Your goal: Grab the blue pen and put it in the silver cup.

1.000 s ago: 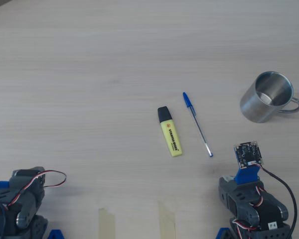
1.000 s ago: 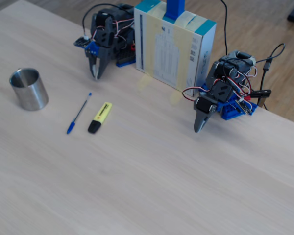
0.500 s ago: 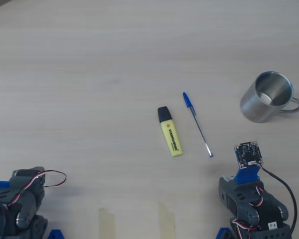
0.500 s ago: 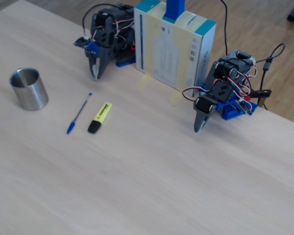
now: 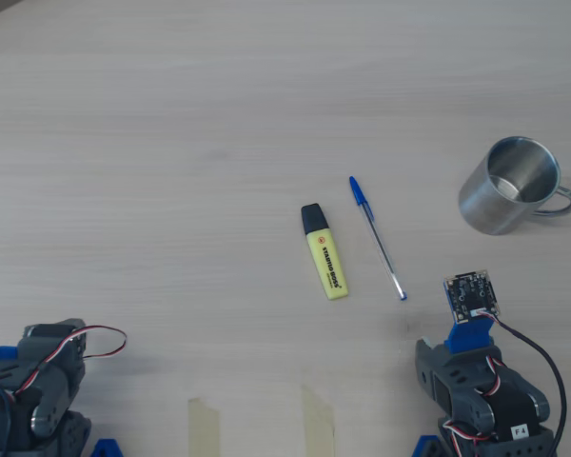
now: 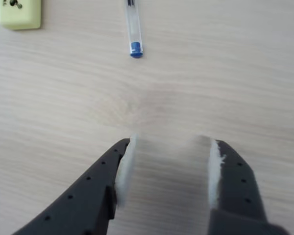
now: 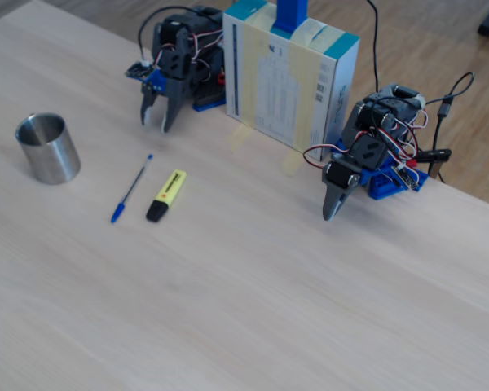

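surface: pale wood-grain table (image 5: pixel 171 114), bare apart from a few items and two arm bases along one edge.
overhead / pen: blue pen (image 5: pixel 378 238) lies flat on the diagonal, cap end away from the arm, butt end nearest the wrist camera board (image 5: pixel 473 293). Easy reach, probably why the arm starts there.
overhead / highlighter: yellow highlighter (image 5: pixel 324 252) lies just beside the pen, not touching; a distractor, so the approach should stay on the pen's far side.
overhead / cup: silver cup (image 5: pixel 509 186) upright, mouth open, handle pointing right, well apart from the pen.
wrist / gripper: gripper (image 6: pixel 169 164) has its jaws partly open, still opening, nothing between the pads, only table. Pen's butt end sits ahead at top of view, roughly on centreline.
fixed / gripper: working arm's gripper (image 7: pixel 155 119) pointed down near the table, fingers parted, short of the pen (image 7: pixel 132 188).
fixed / other: second arm (image 7: pixel 367 159) parked, box (image 7: pixel 289 77) between the bases.
stage: judged as pre-grasp, pen not yet touched.
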Motion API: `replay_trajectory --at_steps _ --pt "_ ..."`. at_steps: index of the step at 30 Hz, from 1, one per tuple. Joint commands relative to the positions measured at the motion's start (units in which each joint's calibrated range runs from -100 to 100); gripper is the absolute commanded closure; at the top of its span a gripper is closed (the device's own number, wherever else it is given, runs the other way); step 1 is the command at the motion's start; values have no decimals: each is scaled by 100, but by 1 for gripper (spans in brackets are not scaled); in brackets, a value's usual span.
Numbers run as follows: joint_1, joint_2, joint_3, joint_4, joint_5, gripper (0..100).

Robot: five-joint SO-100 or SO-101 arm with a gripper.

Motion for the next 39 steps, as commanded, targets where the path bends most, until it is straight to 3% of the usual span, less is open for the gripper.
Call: replay_trajectory --at_steps 1,13,39 --pt "-175 83 -236 64 17 69" --pt "-332 2278 -1506 -871 17 68" --pt "-637 7913 -6595 -897 12 69"
